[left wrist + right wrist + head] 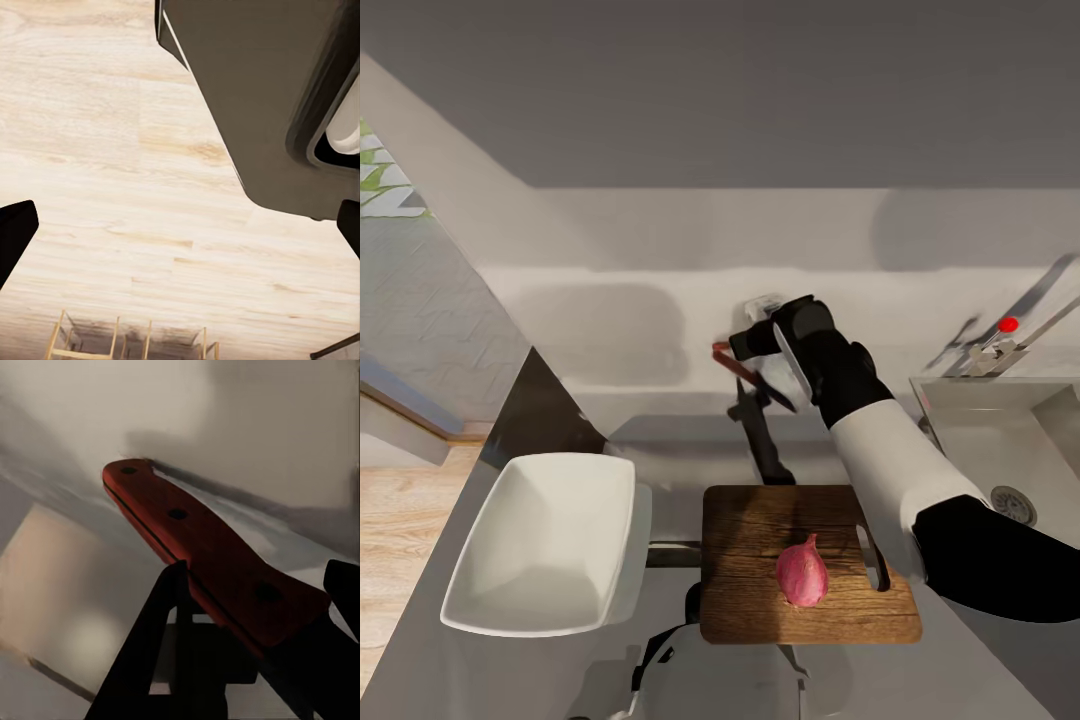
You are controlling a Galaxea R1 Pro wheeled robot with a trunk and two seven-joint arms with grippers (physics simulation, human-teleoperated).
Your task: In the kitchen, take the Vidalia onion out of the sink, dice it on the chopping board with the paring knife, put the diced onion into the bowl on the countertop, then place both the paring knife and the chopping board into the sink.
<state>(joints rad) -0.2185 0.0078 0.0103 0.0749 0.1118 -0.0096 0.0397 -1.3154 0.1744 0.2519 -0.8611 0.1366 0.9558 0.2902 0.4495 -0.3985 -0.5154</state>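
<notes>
We see the right hand (760, 365) at frame centre clamped on the paring knife (210, 556) by its red handle, raised above the tabletop (660, 450). Left hand (180, 232): fingers spread wide, holding nothing. Vidalia onion (802, 572) whole on chopping board (810, 565), lower centre. Bowl (545, 545), lower left: empty. Sink (1000, 430), right edge.

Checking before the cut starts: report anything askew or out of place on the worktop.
Nothing is spilled or damaged. The Vidalia onion lies whole on the chopping board, and the bowl sits empty beside it. One oddity: the right gripper holds the paring knife raised over the countertop, beyond the board rather than over the onion.
</notes>
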